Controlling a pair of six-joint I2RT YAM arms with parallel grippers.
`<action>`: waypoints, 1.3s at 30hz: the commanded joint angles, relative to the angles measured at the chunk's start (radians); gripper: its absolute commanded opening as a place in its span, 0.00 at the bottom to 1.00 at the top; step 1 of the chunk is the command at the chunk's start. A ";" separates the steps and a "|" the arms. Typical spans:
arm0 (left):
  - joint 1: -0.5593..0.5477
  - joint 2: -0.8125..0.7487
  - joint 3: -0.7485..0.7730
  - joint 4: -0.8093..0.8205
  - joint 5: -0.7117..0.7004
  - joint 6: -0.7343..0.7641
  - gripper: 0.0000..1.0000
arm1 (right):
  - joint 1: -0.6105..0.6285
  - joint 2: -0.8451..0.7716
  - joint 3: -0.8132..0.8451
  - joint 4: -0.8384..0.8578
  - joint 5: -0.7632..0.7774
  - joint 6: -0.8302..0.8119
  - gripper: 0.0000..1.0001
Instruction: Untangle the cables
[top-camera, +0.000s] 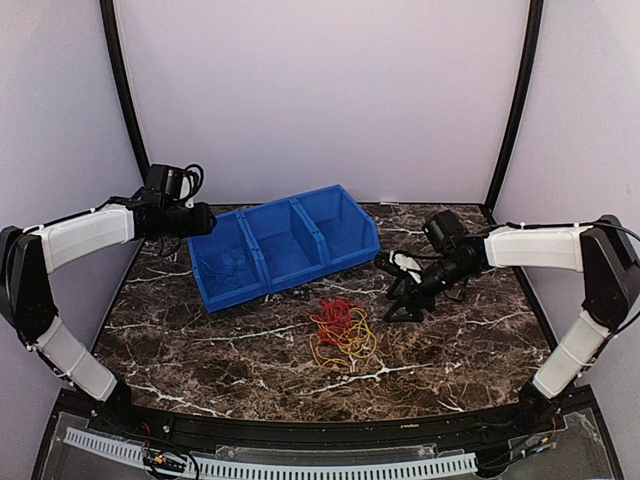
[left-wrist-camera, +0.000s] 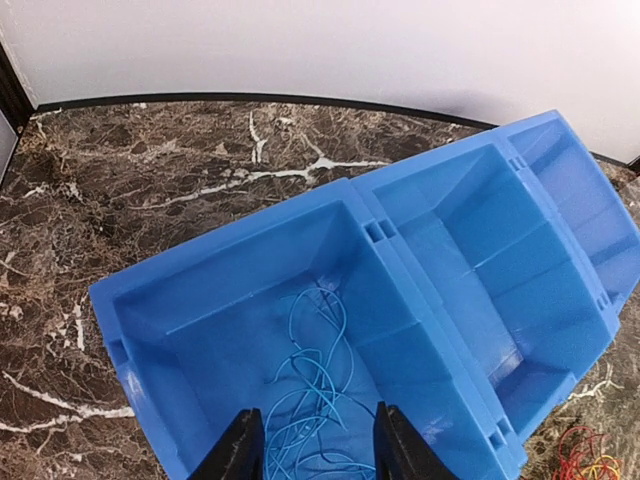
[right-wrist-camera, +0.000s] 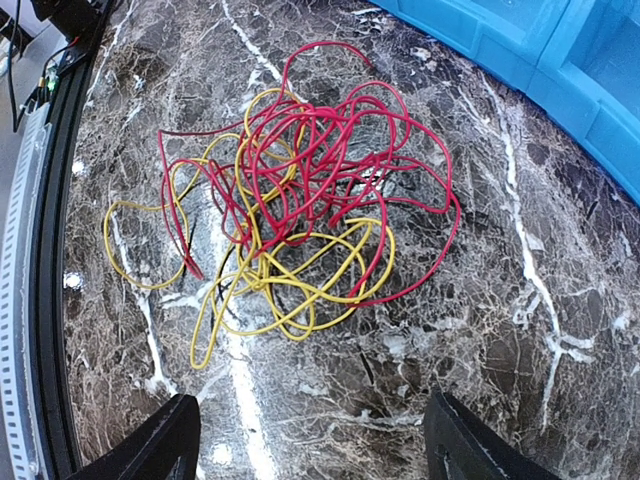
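The cables lie as a tangle of red and yellow loops on the marble table, right of centre. My right gripper hangs open just to their right. Its jaws are wide apart over bare marble, short of the tangle and touching nothing. A light blue cable lies loose in the left compartment of the blue bin. My left gripper is open above it with nothing between its fingers.
The blue bin has three compartments and sits at an angle at the back centre-left. Purple walls close off the back and both sides. A black rail runs along the table's near edge.
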 joint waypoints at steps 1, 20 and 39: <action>0.001 -0.149 -0.053 0.036 0.080 0.005 0.39 | -0.001 0.003 0.035 0.003 0.008 -0.002 0.79; -0.389 -0.355 -0.268 0.163 0.247 0.082 0.39 | -0.004 -0.167 0.291 -0.005 0.177 0.127 0.99; -0.454 -0.200 -0.423 0.246 0.190 -0.238 0.34 | 0.284 0.181 0.395 -0.067 0.227 0.038 0.70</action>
